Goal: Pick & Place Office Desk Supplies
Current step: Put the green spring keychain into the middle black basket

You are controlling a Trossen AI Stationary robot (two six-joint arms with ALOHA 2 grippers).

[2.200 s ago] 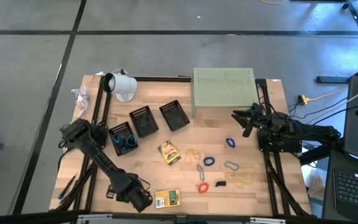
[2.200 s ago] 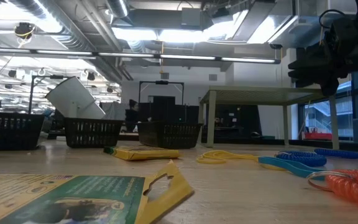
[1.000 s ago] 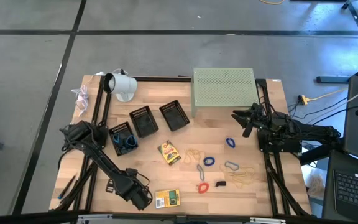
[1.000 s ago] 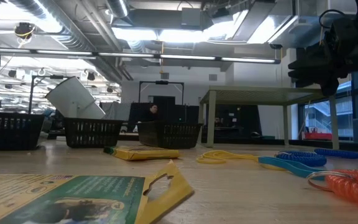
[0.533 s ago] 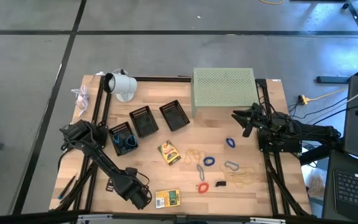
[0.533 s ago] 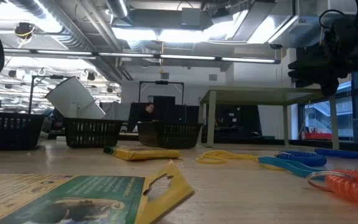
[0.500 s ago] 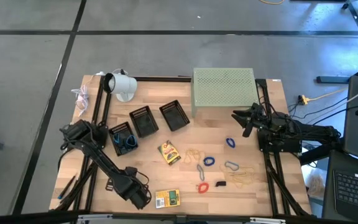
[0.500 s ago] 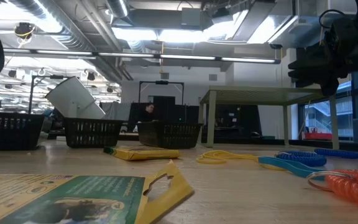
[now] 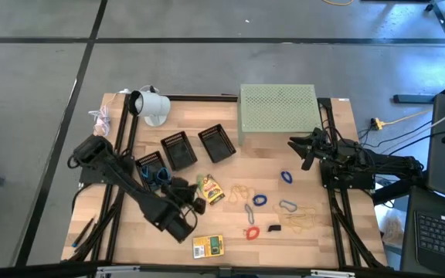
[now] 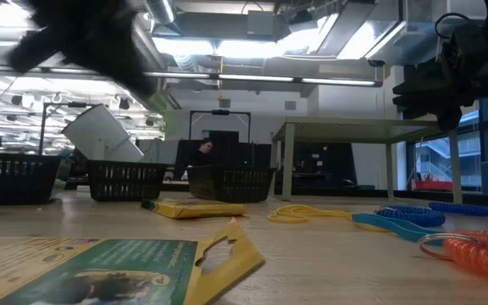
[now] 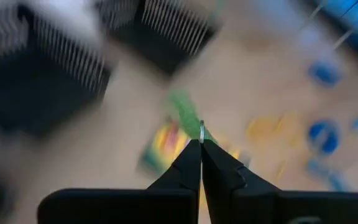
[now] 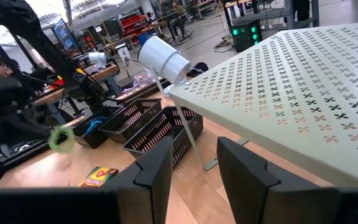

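My left gripper [image 9: 197, 203] hovers above the table's middle left, just near of a yellow packet [image 9: 209, 188], and is shut on a green rubber band [image 12: 59, 138]. A second yellow packet [image 9: 208, 245] lies at the near edge. Blue [image 9: 259, 200], red [image 9: 251, 232] and tan [image 9: 300, 222] rubber bands, metal clips [image 9: 287, 205] and a black binder clip [image 9: 273, 228] lie loose at the middle right. My right gripper [image 9: 304, 150] waits open at the right, beside the pale green stand [image 9: 277, 110]. My left gripper pinches the green rubber band between its two shut fingertips [image 11: 194, 152]; a thin strand [image 11: 201, 129] stands out just past the tips. The band's loop [image 12: 61, 140] hangs at the gripper, lifted clear of the table. Blur hides which part of the loop is pinched.
Three black mesh baskets [image 9: 178, 149] stand in a row at the far left; the leftmost [image 9: 151, 171] holds blue items. A white cup-like object [image 9: 151, 105] lies at the far left corner. Bare wood shows between the baskets and the loose supplies.
My left gripper has risen from the near edge beside the near yellow packet and swung toward the table's far side and right, turning as it went. It now hangs by the other yellow packet with the green band at its tips. The right arm kept still.
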